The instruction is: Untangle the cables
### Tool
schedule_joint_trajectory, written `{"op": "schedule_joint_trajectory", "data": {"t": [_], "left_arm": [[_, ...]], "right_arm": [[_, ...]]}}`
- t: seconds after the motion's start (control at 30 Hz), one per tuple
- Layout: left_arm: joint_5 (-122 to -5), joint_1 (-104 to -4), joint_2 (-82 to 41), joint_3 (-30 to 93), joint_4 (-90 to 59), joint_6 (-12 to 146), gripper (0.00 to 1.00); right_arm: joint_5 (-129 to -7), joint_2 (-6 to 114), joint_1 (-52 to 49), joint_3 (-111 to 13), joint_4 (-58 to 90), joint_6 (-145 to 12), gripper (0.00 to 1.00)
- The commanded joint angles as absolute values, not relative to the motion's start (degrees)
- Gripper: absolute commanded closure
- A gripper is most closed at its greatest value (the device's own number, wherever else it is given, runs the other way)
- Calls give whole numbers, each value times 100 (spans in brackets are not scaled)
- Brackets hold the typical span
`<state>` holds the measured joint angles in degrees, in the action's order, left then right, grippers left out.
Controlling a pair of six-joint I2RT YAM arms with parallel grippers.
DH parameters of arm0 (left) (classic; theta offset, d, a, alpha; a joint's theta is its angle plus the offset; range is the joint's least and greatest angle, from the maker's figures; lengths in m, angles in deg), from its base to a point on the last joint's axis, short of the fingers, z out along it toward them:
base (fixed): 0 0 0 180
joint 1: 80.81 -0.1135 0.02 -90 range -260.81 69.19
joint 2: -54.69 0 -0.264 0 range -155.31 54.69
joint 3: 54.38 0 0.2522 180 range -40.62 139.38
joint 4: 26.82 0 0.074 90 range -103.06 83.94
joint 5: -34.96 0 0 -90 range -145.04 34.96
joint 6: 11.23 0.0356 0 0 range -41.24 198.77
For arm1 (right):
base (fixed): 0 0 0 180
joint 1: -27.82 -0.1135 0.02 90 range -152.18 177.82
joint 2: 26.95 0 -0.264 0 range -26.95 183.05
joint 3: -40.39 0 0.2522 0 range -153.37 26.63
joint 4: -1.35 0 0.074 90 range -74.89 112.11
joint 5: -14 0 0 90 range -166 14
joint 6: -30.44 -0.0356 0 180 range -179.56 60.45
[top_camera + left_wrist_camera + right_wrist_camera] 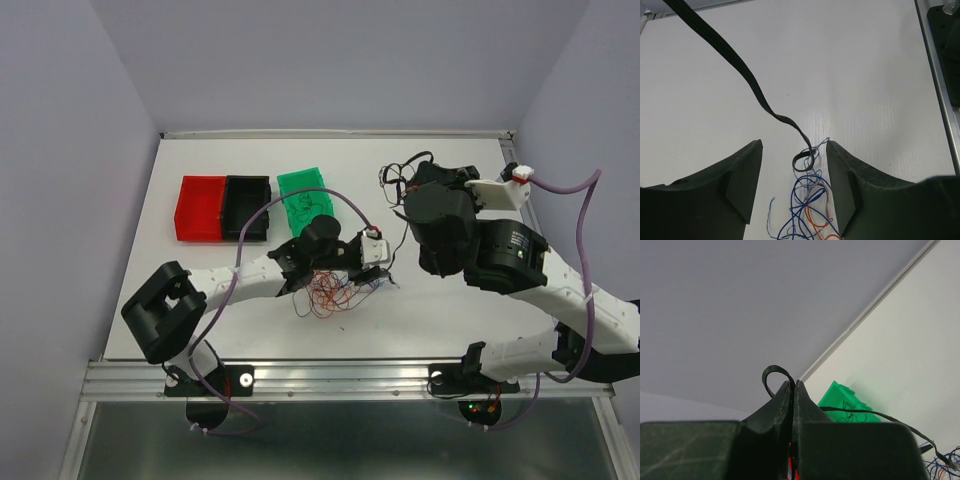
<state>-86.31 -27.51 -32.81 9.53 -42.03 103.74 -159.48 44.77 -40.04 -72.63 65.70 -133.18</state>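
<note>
Two tools work the cables [335, 290] clumped on the tabletop [450, 310]: right tool [792, 386] clamped on a raised black cable [740, 65]; left tool [794, 150], part open, straddles the clump and should pin it before any pull.

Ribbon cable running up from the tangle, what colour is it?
The ribbon cable is black, clearest in the left wrist view.

Bins — three: one red bin [200, 208], one black bin [246, 206], one green bin [307, 200]. Robot arms — two: left arm [240, 272], right arm [590, 310]. Wiring: one tangle of thin red and blue cables [325, 290], strands uncountable; one black ribbon cable [735, 61]
</note>
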Motion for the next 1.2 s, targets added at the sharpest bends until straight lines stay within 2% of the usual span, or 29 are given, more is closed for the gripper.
{"op": "schedule_joint_trajectory", "data": {"t": [0.0, 0.17, 0.27, 0.3, 0.33, 0.37, 0.4, 0.43, 0.7, 0.83, 0.9, 0.93, 1.07, 1.17], "left_arm": [[-9082, -2729, -3030, 833, -4505, 10435, 35], [-8967, -2720, -3406, 1114, -4496, 10259, 35], [-8775, -2694, -3775, 1474, -4479, 10188, 44], [-8669, -2685, -3829, 1475, -4462, 10188, 51], [-8520, -2676, -3882, 1536, -4453, 10197, 71], [-8484, -2676, -3908, 1536, -4409, 10258, 79], [-8466, -2676, -3891, 1554, -4365, 10284, 93], [-8475, -2676, -3848, 1554, -4313, 10311, 99], [-8695, -2720, -2750, 1413, -3944, 10381, 100], [-8528, -3097, -2003, 1273, -3776, 10215, 100], [-8745, -3351, -1591, 1272, -3706, 10031, 100], [-8939, -3509, -1484, 1299, -3679, 9934, 100], [-9537, -4229, -1386, 1878, -2935, 9433, 100], [-9285, -4398, -1395, 2046, -2853, 9353, 100]], "right_arm": [[-17751, 4275, -3968, -7251, 6433, -13672, 99], [-17751, 4134, -3959, -7031, 6433, -13839, 99], [-17760, 4169, -3959, -7057, 6433, -13839, 99], [-17760, 4169, -3959, -7075, 6433, -13831, 99], [-17760, 4204, -3959, -7093, 6433, -13839, 99], [-17751, 4213, -3959, -7119, 6433, -13822, 99], [-17751, 4248, -3959, -7128, 6433, -13804, 99], [-17743, 4257, -3959, -7128, 6433, -13795, 99], [-17751, 4143, -3942, -6584, 6433, -13831, 99], [-17629, 4222, -3942, -6163, 6442, -13444, 99], [-17602, 4152, -3942, -5777, 6442, -13802, 99], [-17611, 4065, -3942, -5209, 6433, -14083, 99], [-17690, 3511, -3924, -3845, 6433, -16338, 99], [-17708, 3562, -3915, -3630, 6441, -16791, 99]]}}
